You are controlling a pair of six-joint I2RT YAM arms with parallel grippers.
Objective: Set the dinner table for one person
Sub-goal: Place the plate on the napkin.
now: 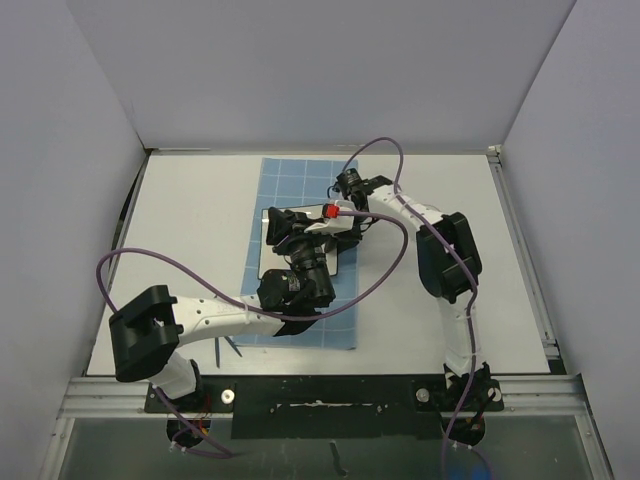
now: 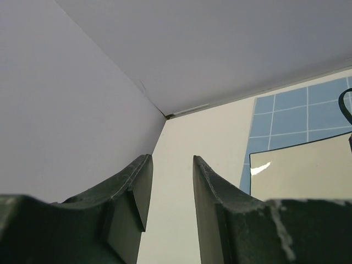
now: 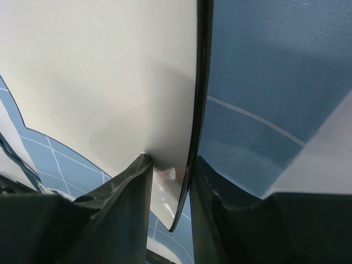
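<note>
The dinner table (image 1: 190,230) is a wide white top. On it lies a blue gridded mat (image 1: 300,180), and on the mat a square white plate (image 1: 267,255) with a thin black rim. My right gripper (image 1: 336,222) is at the plate's right edge. In the right wrist view it (image 3: 171,159) is shut on the plate (image 3: 110,82), one finger on the top face and one under the rim. My left gripper (image 1: 272,224) hovers over the plate's left part. In the left wrist view it (image 2: 171,159) is open with only bare table (image 2: 187,137) between its fingers.
Grey walls (image 1: 320,70) close in the table at the back and both sides. A black rail (image 1: 320,385) with the arm bases runs along the near edge. A thin dark object (image 1: 231,346) pokes out by the mat's near left corner, partly under the left arm. Purple cables (image 1: 385,265) loop above the mat.
</note>
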